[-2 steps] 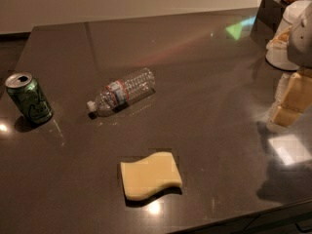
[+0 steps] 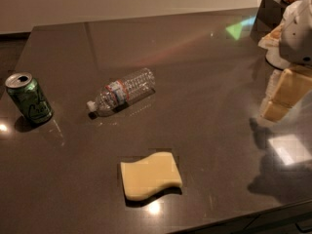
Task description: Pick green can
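Note:
The green can (image 2: 28, 99) stands upright near the left edge of the dark table (image 2: 195, 62). It has pale swirly markings and a silver top with the tab opening showing. My gripper (image 2: 285, 97), tan under a white arm, hangs well above the table at the far right edge of the camera view. It is far from the can, about the whole width of the table away, and holds nothing that I can see.
A clear plastic water bottle (image 2: 124, 91) lies on its side right of the can. A yellow sponge (image 2: 151, 175) lies near the front edge. A dark box (image 2: 265, 13) and a white object (image 2: 275, 57) sit at the back right, behind the arm.

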`<act>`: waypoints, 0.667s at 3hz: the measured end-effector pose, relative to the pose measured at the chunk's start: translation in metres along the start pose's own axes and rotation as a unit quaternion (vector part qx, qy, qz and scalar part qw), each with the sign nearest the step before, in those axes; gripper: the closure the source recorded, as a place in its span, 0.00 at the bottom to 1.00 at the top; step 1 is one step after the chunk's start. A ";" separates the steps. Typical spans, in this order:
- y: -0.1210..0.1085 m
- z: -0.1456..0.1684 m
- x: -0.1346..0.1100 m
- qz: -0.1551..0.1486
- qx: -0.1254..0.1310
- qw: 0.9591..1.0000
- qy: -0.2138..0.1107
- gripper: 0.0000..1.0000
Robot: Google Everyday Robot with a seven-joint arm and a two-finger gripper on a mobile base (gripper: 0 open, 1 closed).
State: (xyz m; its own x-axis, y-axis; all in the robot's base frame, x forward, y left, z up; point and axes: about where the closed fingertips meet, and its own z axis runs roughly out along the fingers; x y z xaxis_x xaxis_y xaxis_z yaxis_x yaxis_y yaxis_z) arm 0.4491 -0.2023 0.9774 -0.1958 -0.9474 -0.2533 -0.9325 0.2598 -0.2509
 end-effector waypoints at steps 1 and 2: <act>-0.010 0.016 -0.032 -0.012 -0.004 0.999 -0.034 0.00; -0.020 0.035 -0.071 -0.023 -0.010 0.997 -0.067 0.00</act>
State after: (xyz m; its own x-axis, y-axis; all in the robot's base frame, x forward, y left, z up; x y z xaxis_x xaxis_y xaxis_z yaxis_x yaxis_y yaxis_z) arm 0.4925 -0.1339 0.9681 -0.1119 -0.9241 -0.3653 -0.9456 0.2120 -0.2468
